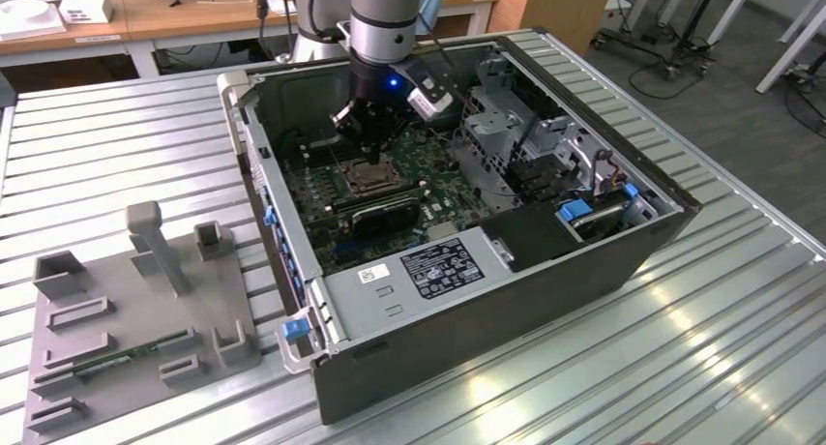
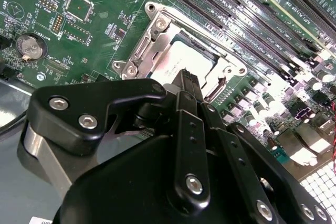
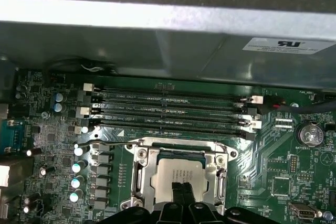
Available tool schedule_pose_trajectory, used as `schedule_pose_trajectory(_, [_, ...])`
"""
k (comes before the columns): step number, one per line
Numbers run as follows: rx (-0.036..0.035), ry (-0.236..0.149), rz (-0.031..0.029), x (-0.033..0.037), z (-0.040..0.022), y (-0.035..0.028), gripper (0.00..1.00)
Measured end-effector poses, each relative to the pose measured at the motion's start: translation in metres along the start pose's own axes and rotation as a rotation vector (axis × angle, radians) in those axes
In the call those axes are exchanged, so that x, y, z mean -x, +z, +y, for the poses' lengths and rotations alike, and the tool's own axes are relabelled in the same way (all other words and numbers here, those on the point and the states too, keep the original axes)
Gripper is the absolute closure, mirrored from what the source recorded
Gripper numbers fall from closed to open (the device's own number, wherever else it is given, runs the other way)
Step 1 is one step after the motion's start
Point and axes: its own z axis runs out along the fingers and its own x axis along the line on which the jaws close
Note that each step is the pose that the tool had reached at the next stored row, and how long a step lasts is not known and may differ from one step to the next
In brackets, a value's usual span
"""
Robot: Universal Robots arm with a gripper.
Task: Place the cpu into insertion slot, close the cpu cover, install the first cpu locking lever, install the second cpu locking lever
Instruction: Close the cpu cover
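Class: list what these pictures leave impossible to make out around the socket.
- Both wrist views: black gripper hides the near edge of the pale silver square cpu and any contact.
- First wrist view: gripper covers the lower side of the silvery cpu cover frame.
- Exterior view: square insertion slot too small to judge levers.

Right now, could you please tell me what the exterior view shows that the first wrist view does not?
The exterior view adds the surroundings: the open computer case on a slatted metal table, the arm reaching in, and a grey fixture tray at the exterior view's left. The first wrist view adds close detail: the cpu framed by the cpu cover, long memory slots beside them, and a coin battery. Shared: the insertion slot with the gripper over it, fingers together.
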Motion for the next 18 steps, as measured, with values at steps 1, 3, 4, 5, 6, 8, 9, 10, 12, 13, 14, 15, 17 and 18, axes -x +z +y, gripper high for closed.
schedule_pose_trajectory(1, [0.0001,0.000,-0.0002,-0.0013,0.0001,0.0004,0.89])
schedule_pose_trajectory(3, [0.0000,0.000,-0.0003,-0.0041,0.0003,0.0015,0.89])
schedule_pose_trajectory(4, [0.0000,0.000,-0.0003,-0.0056,0.0003,0.0023,0.89])
schedule_pose_trajectory(5, [-0.0001,0.000,-0.0002,-0.0073,0.0004,0.0033,0.89])
schedule_pose_trajectory(6, [-0.0001,0.000,-0.0002,-0.0090,0.0005,0.0045,0.89])
schedule_pose_trajectory(8, [-0.0003,0.000,-0.0002,-0.0123,0.0006,0.0072,0.89])
schedule_pose_trajectory(9, [-0.0003,0.000,-0.0002,-0.0141,0.0007,0.0086,0.89])
schedule_pose_trajectory(10, [-0.0003,0.000,-0.0002,-0.0159,0.0008,0.0097,0.89])
schedule_pose_trajectory(12, [-0.0006,0.000,-0.0001,-0.0197,0.0010,0.0112,0.89])
schedule_pose_trajectory(13, [-0.0008,0.000,-0.0001,-0.0215,0.0011,0.0117,0.89])
schedule_pose_trajectory(14, [-0.0010,0.000,-0.0001,-0.0233,0.0012,0.0121,0.89])
schedule_pose_trajectory(15, [-0.0011,0.000,-0.0002,-0.0249,0.0013,0.0126,0.89])
schedule_pose_trajectory(17, [-0.0012,0.000,-0.0003,-0.0275,0.0015,0.0141,0.89])
schedule_pose_trajectory(18, [-0.0014,0.000,-0.0002,-0.0286,0.0015,0.0150,0.89])
